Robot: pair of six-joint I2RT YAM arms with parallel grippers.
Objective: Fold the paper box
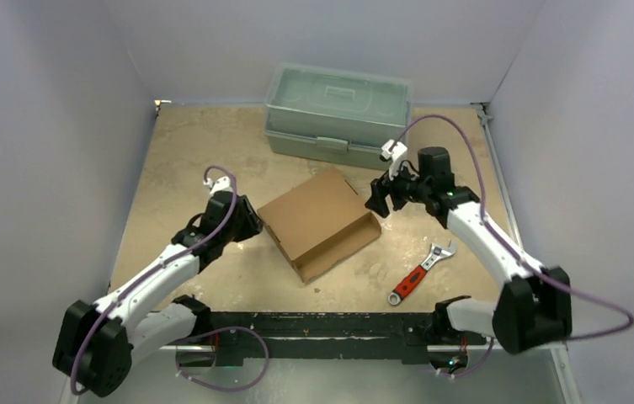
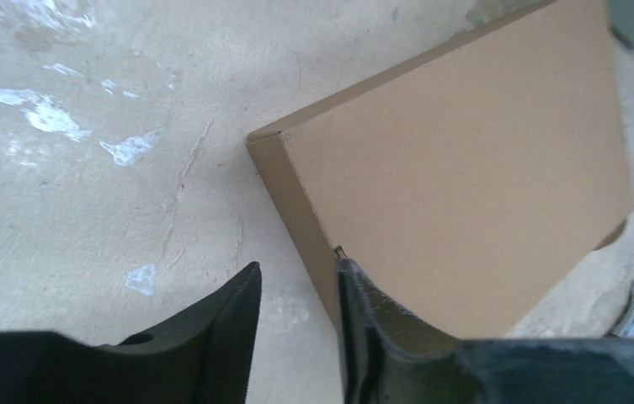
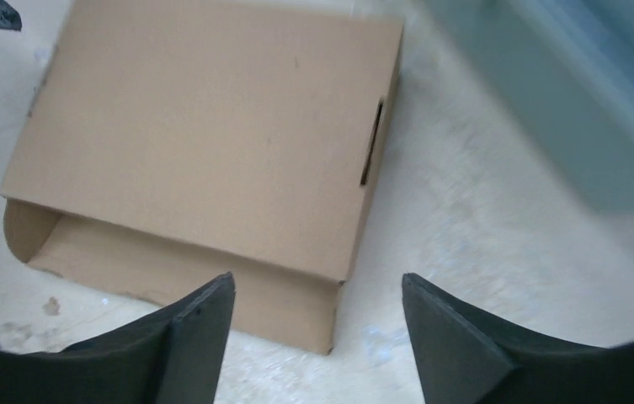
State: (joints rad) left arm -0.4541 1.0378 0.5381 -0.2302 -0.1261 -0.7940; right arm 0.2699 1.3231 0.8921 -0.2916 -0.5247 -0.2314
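Though parted, left fingers (image 2: 372, 337) touch box (image 2: 465, 185).

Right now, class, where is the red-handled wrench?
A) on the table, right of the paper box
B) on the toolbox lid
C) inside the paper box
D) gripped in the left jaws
A: the wrench lies flat on the table, to the right of the paper box, with nothing touching it.
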